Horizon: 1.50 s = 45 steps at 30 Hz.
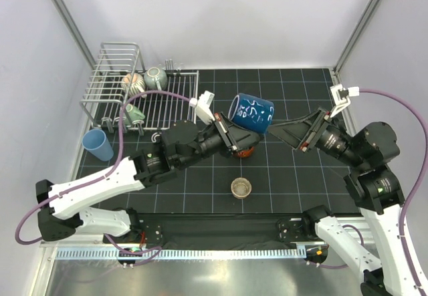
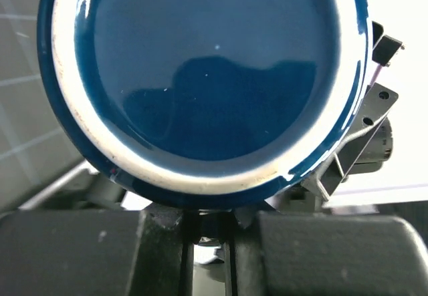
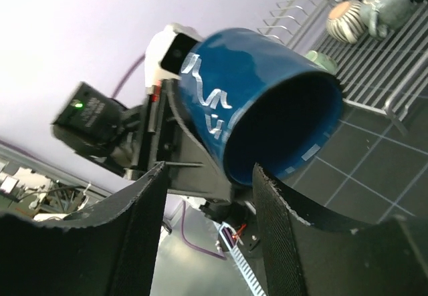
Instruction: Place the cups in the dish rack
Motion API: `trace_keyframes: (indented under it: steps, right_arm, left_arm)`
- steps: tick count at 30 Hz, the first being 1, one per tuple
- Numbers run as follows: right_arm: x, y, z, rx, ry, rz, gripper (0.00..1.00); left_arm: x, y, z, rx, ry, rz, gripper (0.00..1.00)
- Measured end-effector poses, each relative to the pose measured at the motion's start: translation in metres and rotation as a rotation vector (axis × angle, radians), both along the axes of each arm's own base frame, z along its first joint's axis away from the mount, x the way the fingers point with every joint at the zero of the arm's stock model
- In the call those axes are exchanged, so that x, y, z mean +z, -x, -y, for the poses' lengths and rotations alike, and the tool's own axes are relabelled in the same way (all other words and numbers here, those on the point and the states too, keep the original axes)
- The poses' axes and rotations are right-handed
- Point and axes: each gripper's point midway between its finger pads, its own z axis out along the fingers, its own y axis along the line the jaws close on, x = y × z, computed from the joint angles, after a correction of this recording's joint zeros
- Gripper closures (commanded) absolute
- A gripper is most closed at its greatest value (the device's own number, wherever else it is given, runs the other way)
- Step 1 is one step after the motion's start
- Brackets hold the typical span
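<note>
Dark blue cup held aloft by left pincer; right pincer spread.

A black mat ruled with a pale grid is laid over most of the table, whose brushed metal is left bare along the near edge. A white toothed strip is fixed across that edge. The space is enclosed by plain pale walls, framed by two slanting aluminium posts.
</note>
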Motion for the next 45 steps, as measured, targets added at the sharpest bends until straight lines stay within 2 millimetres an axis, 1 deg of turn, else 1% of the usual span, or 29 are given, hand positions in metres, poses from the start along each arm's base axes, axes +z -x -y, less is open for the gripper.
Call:
trace_keyframes:
  steps: [5, 8, 11, 12, 13, 15, 18, 21, 24, 26, 30, 33, 35, 37, 39, 42, 45]
  right_arm:
    - [-0.026, -0.010, 0.004, -0.052, 0.061, -0.099, 0.44]
    - [-0.048, -0.013, 0.009, -0.084, 0.126, -0.177, 0.44]
    - [-0.066, -0.010, 0.017, -0.119, 0.204, -0.241, 0.44]
    - [-0.070, -0.008, 0.021, -0.136, 0.232, -0.259, 0.44]
    - [-0.074, -0.006, 0.026, -0.151, 0.257, -0.271, 0.44]
    - [-0.077, -0.001, 0.033, -0.177, 0.298, -0.282, 0.44]
    - [-0.078, 0.009, 0.045, -0.215, 0.351, -0.276, 0.44]
    - [-0.076, 0.016, 0.056, -0.252, 0.395, -0.262, 0.43]
    - [-0.080, 0.018, 0.063, -0.273, 0.434, -0.266, 0.44]
    - [-0.085, 0.018, 0.065, -0.281, 0.459, -0.284, 0.43]
    - [-0.096, 0.012, 0.069, -0.297, 0.502, -0.325, 0.43]
    - [-0.101, 0.010, 0.075, -0.322, 0.546, -0.366, 0.43]
    - [-0.101, 0.009, 0.078, -0.330, 0.563, -0.376, 0.43]
    - [-0.104, 0.010, 0.080, -0.334, 0.579, -0.388, 0.40]
    - [-0.106, 0.012, 0.082, -0.337, 0.590, -0.397, 0.39]
    - [-0.108, 0.014, 0.083, -0.333, 0.600, -0.398, 0.39]
    - [-0.108, 0.011, 0.083, -0.339, 0.605, -0.399, 0.38]
  left_arm:
    - [-0.004, -0.008, -0.023, 0.066, -0.184, 0.084, 1.00]
    - [0.004, -0.017, -0.042, 0.119, -0.309, 0.169, 1.00]
    - [0.014, -0.038, -0.066, 0.182, -0.464, 0.277, 1.00]
    - [0.011, -0.049, -0.071, 0.208, -0.500, 0.284, 1.00]
    - [0.006, -0.064, -0.081, 0.239, -0.556, 0.302, 1.00]
    - [-0.012, -0.090, -0.100, 0.288, -0.674, 0.308, 1.00]
    - [-0.053, -0.134, -0.139, 0.347, -0.877, 0.271, 1.00]
    - [-0.087, -0.173, -0.174, 0.384, -1.056, 0.237, 1.00]
    - [-0.114, -0.205, -0.198, 0.385, -1.169, 0.202, 1.00]
    - [-0.132, -0.222, -0.209, 0.378, -1.219, 0.173, 1.00]
    - [-0.173, -0.253, -0.228, 0.353, -1.316, 0.105, 1.00]
    - [-0.198, -0.275, -0.235, 0.332, -1.371, 0.069, 1.00]
    - [-0.209, -0.291, -0.237, 0.323, -1.390, 0.059, 1.00]
    - [-0.220, -0.311, -0.236, 0.321, -1.393, 0.056, 1.00]
    - [-0.230, -0.326, -0.239, 0.321, -1.397, 0.049, 1.00]
    - [-0.246, -0.351, -0.248, 0.340, -1.399, 0.027, 1.00]
    - [-0.261, -0.371, -0.259, 0.357, -1.407, 0.005, 1.00]
